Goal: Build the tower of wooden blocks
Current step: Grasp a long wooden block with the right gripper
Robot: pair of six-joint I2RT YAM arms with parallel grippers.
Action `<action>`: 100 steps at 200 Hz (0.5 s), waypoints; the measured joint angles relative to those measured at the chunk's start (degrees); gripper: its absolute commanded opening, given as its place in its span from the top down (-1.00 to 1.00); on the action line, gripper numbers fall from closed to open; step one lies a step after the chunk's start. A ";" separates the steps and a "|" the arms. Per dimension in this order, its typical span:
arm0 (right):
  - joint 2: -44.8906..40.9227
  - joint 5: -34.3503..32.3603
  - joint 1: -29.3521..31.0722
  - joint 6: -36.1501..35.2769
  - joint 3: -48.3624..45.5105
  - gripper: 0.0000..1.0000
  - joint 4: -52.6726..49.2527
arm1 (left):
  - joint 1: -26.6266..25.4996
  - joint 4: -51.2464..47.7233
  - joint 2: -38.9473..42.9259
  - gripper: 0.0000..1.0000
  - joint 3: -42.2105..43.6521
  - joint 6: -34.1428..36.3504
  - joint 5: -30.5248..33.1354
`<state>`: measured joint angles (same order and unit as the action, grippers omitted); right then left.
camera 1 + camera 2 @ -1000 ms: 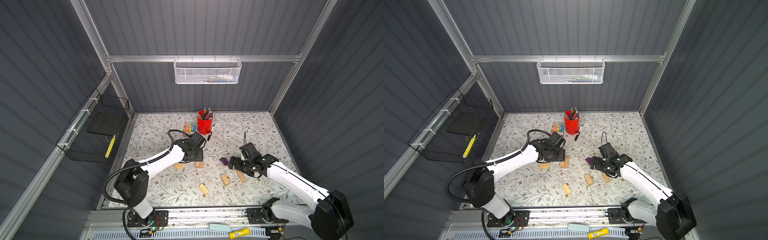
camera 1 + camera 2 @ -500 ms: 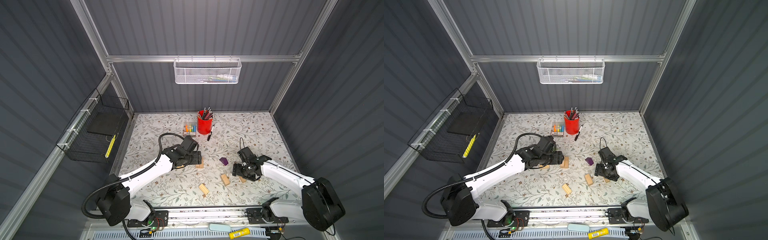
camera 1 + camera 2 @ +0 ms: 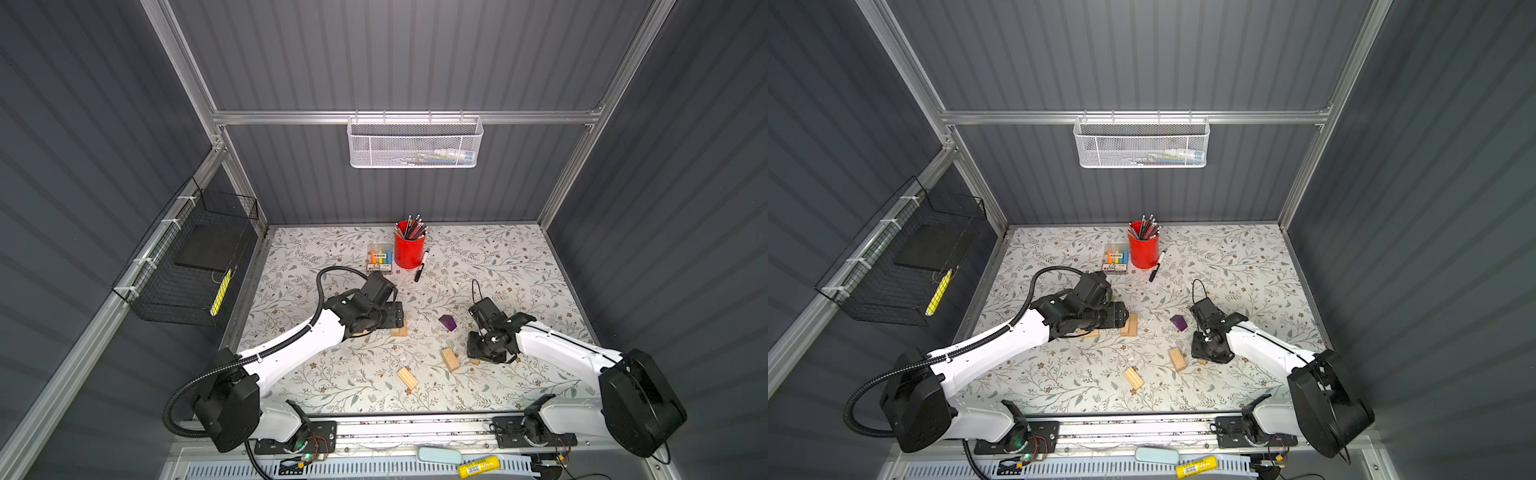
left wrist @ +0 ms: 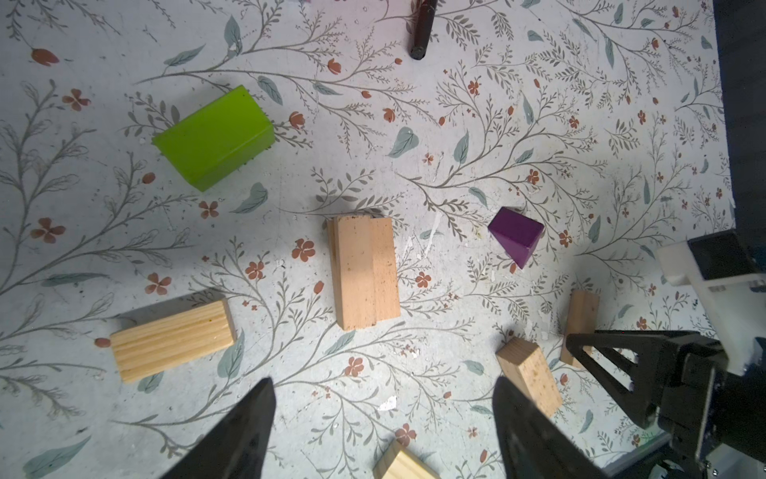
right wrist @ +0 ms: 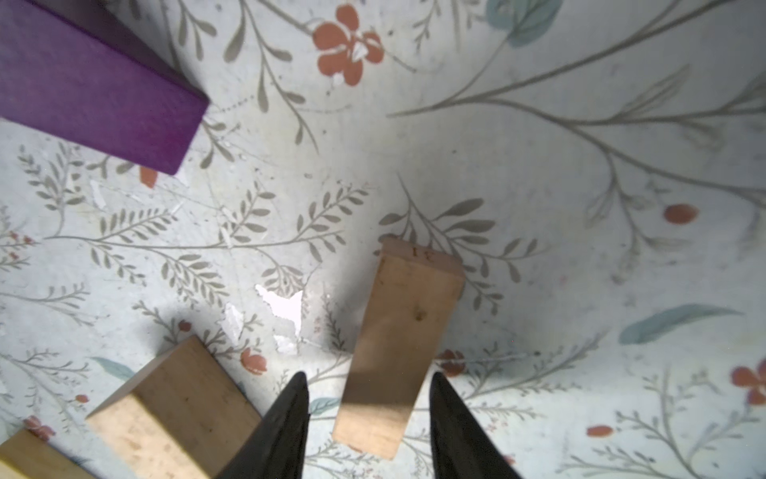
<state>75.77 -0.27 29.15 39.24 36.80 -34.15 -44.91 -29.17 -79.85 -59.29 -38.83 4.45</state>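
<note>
A low stack of two pale wood blocks (image 4: 364, 273) (image 3: 400, 330) lies mid-table. My left gripper (image 4: 383, 390) (image 3: 395, 316) hovers open and empty just left of it. In the left wrist view a lime green block (image 4: 213, 137), a purple block (image 4: 516, 234) and several loose pale blocks, one grooved (image 4: 172, 340), lie scattered. My right gripper (image 5: 368, 375) (image 3: 482, 353) points down over a pale block (image 5: 408, 331). Its jaws straddle that block with a thin gap on each side. Another pale block (image 5: 174, 410) lies beside it.
At the back of the table stand a red pencil cup (image 3: 409, 249) and a clear box of markers (image 3: 380, 259), with a black marker (image 3: 420, 270) lying beside them. Two pale blocks (image 3: 450, 359) (image 3: 407, 377) lie near the front.
My left gripper has pulled back from the stack and its jaws have widened. My right gripper has dropped over a pale block and its jaws have narrowed around it.
</note>
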 measured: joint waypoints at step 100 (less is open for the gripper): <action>3.13 -1.73 0.31 -0.50 1.66 0.45 -0.26 | 0.00 0.26 -0.02 -0.66 0.00 -0.04 0.31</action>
<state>78.89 -2.00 29.45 38.74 38.46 -34.41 -44.91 -28.91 -79.88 -59.29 -38.87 4.75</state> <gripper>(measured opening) 0.294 0.831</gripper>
